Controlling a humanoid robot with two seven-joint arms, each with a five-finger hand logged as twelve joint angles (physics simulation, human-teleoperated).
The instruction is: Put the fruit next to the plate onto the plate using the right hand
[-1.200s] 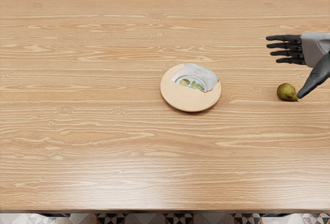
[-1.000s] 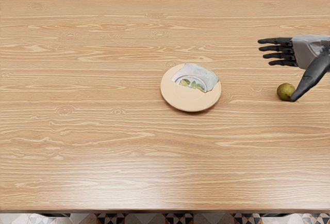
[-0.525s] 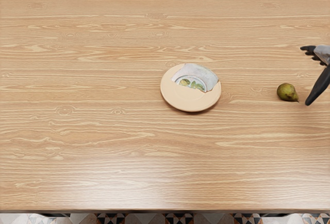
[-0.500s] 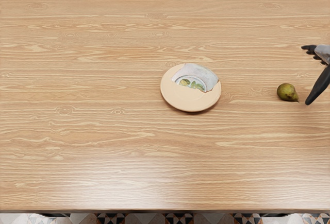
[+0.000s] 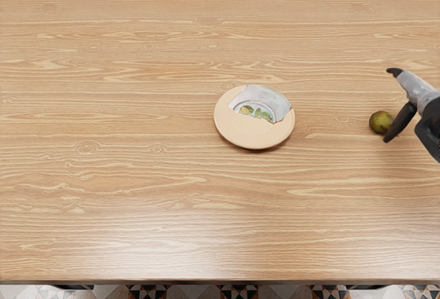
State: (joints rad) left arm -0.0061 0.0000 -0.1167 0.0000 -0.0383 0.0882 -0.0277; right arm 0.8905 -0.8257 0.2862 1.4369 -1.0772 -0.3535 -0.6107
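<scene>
A small green-yellow pear (image 5: 380, 122) lies on the wooden table, well to the right of the tan plate (image 5: 242, 131). The plate holds a grey-white patch with green bits at its far side. My right hand (image 5: 403, 102) comes in from the right edge, turned edge-on just right of the pear. Its dark thumb (image 5: 397, 124) reaches down along the pear's right side, touching or nearly touching it. The other fingers (image 5: 394, 73) point left above and behind the fruit. The hand is open and holds nothing. The left arm is out of view.
Wood-grain table (image 5: 137, 196) fills the view, with its front edge along the bottom and its far edge along the top. A wide stretch of bare wood lies between the pear and the plate.
The right hand drew back to the right edge, then came back left, rotated edge-on, with its thumb now at the pear. The pear has not moved.
</scene>
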